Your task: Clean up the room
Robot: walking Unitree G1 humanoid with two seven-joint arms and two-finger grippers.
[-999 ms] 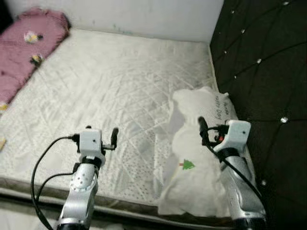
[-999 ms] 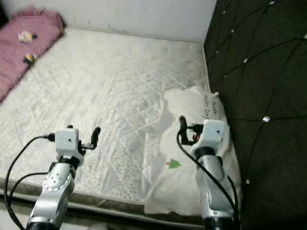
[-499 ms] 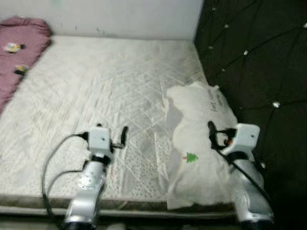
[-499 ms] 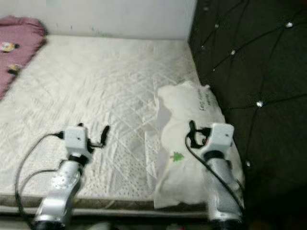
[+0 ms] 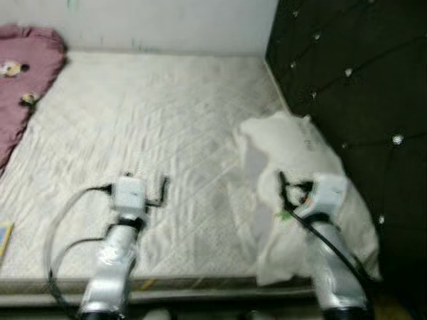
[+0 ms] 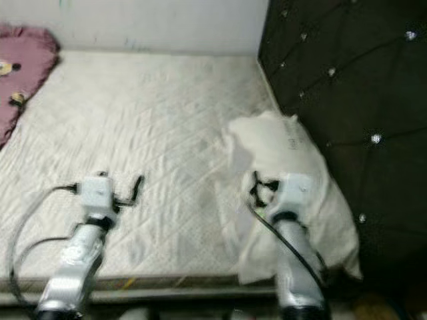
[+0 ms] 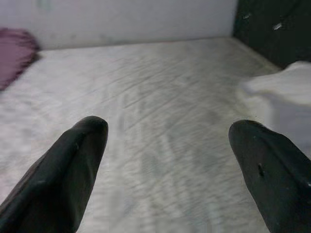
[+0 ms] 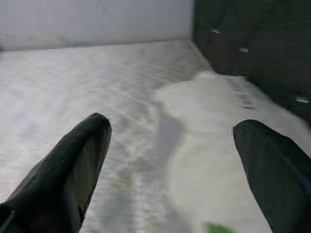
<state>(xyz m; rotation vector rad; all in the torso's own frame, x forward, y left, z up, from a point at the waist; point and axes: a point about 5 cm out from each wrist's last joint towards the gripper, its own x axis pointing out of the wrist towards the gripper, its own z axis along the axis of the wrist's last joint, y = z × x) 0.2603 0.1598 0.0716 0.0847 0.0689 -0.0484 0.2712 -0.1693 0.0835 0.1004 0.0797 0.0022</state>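
Here the white pillow lies at the bed's right edge against the dark headboard. The right hand hovers over it, fingers spread wide and empty; the left hand likewise, over bare mattress. Approach looks underway; next, lower and grip the pillow.

— How many pillows do I have before me?

— One white pillow, lying against the one dark tufted headboard.

— And the bedding?

— One quilted white mattress and one pink blanket bunched at its far left corner (two small cartoon patches show on it).

— What of my own arms?

— Two: my left gripper and my right gripper, two black fingers on each, so four in all.

— Anything else?

— One small flat yellowish thing at the mattress's left edge (too blurred to name).
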